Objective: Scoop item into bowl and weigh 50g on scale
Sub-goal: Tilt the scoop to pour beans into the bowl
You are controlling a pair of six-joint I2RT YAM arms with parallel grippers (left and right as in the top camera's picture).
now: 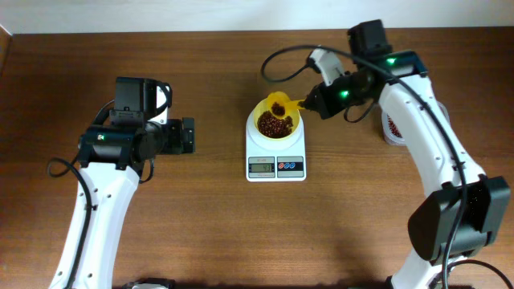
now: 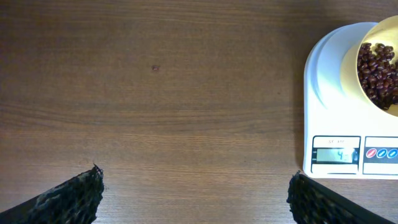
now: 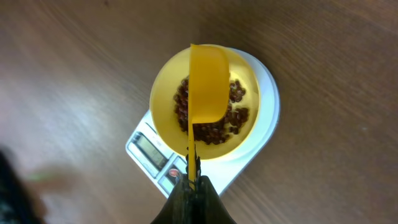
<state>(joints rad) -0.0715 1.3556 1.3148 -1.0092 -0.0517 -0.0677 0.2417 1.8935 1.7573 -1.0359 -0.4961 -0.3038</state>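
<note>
I judge this to be the pouring step. The right tool (image 3: 193,186), closed on the handle, holds the scoop (image 3: 208,81) over the bowl (image 3: 163,87), which sits on the scale (image 1: 275,156). The beans (image 3: 214,130) lie in the bowl, just under the scoop. The left tool (image 1: 187,135), wide open and empty, is well left of the scale. The next move probably calls for small tips while I watch the display.

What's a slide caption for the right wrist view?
Right gripper holds yellow scoop over the yellow bowl of red-brown beans on the white scale.
</note>
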